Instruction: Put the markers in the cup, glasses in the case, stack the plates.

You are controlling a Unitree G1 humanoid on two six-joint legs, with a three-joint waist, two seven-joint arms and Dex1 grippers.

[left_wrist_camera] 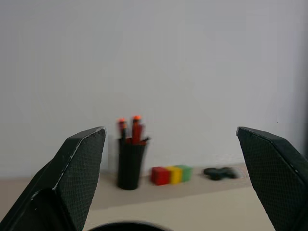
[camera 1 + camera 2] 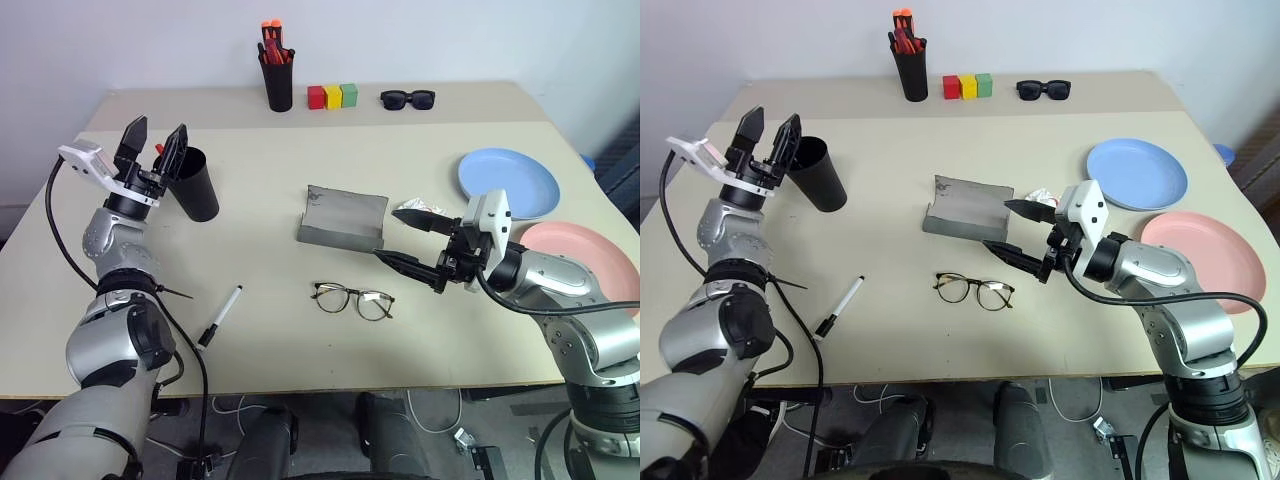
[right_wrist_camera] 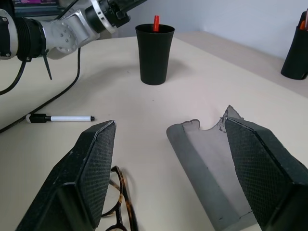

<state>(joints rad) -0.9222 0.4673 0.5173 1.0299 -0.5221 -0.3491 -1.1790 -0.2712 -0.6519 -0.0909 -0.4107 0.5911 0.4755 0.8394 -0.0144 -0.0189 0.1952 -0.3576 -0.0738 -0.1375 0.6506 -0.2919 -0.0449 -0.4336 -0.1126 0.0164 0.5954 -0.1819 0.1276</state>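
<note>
Over on the left, the left end effector (image 2: 157,139) hangs just above the rim of the black cup (image 2: 193,184), fingers spread wide and holding nothing — a red-capped marker (image 3: 156,20) already pokes up out of the cup. The second marker (image 2: 220,316), white with a black cap, lies flat on the tabletop (image 2: 260,250) nearer the robot, below the cup on the left arm's side; its long axis runs diagonally, cap end toward the robot. That arm is clearly the nearer one, and would have to drop down and back to reach it. In the middle the grey case (image 2: 343,218) lies open, the glasses (image 2: 353,300) just in front of it. The right end effector (image 2: 413,241) hovers beside both, fingers parted, empty. Far right, the blue plate (image 2: 508,182) and pink plate (image 2: 580,255) sit side by side, unstacked
</note>
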